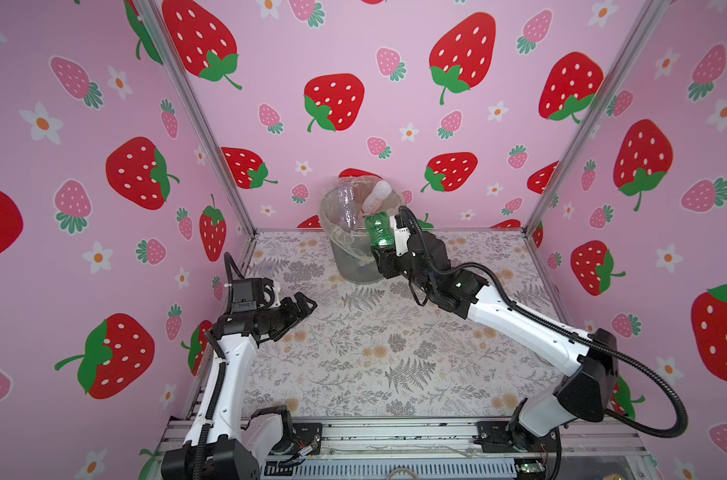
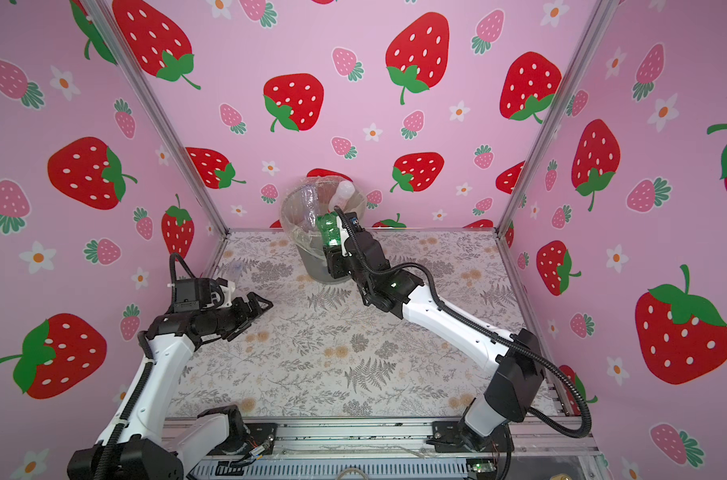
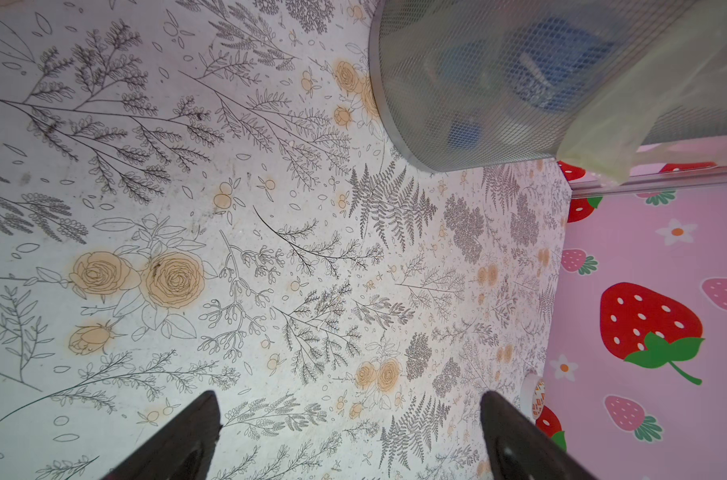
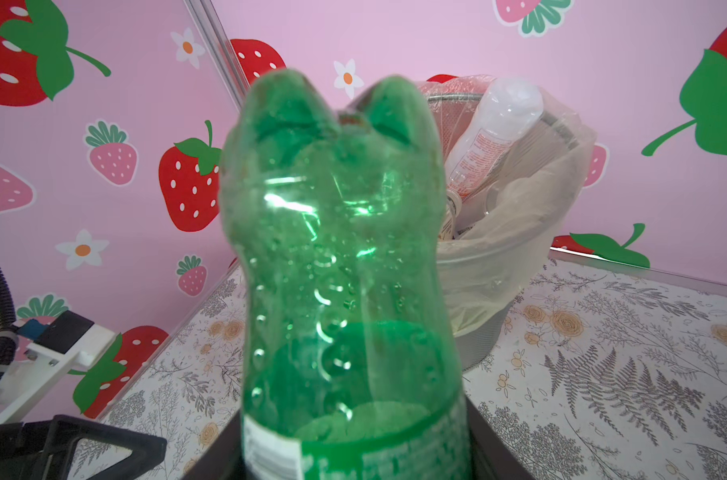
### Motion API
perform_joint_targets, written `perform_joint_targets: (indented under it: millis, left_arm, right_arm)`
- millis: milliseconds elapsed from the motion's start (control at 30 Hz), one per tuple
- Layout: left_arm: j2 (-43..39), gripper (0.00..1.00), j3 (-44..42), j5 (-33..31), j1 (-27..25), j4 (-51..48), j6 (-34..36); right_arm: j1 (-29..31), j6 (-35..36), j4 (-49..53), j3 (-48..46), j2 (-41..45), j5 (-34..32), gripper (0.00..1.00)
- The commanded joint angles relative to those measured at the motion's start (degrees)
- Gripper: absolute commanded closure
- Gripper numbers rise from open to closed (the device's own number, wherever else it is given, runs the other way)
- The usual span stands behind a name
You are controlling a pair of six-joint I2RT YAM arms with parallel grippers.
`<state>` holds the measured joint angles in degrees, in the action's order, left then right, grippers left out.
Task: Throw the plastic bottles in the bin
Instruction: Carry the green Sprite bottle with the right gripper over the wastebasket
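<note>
- The right gripper (image 1: pixel 383 250) is pinching the green bottle (image 1: pixel 377 227) low on its body near the label, base end up; the bottle is lifted off the table (image 1: pixel 353 353), right at the near rim of the bin (image 1: pixel 349 266).
- From the wrist view the green bottle (image 4: pixel 336 270) sits in front of the bin (image 4: pixel 490 270) rather than above its mouth; I'd say it is not yet over the opening (the top views don't settle it).
- The bin looks crowded; a white bottle (image 1: pixel 377 195) and a clear bottle (image 1: pixel 347 205) stand on end and poke past the rim; the bag (image 4: pixel 519 216) lining it is loose and crinkled.
- To drop it well, carry the bottle higher and further in, toward the gap beside those two; tip it to go in lengthwise; let go only once it is well inside the rim, or it may bounce off the upright ones and land back on the table.
- Keep the gripper clear of the bag; a snag could pull the bin over.
- The left gripper (image 1: pixel 309 302) hangs spread wide and empty over the table, well apart from the bin; fine where it is.
</note>
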<state>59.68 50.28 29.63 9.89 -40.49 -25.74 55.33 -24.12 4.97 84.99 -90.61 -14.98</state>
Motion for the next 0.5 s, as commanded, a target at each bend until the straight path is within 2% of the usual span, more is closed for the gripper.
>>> perform_joint_targets:
  millis: [0,300,467]
  left_arm:
    - [-0.29,0.01,-0.22,1.05,0.38,0.15,0.38]
    - [-0.27,0.01,-0.25,1.22,0.33,0.31,0.32]
    - [-0.42,0.01,-0.31,1.22,0.38,0.25,0.25]
  right_arm:
    - [-0.07,0.49,-1.60,-2.54,2.56,-1.89,0.43]
    - [-0.08,-0.31,-3.17,-7.31,6.71,-2.94,0.43]
    - [-0.12,1.66,-1.76,-0.14,1.92,-5.30,0.42]
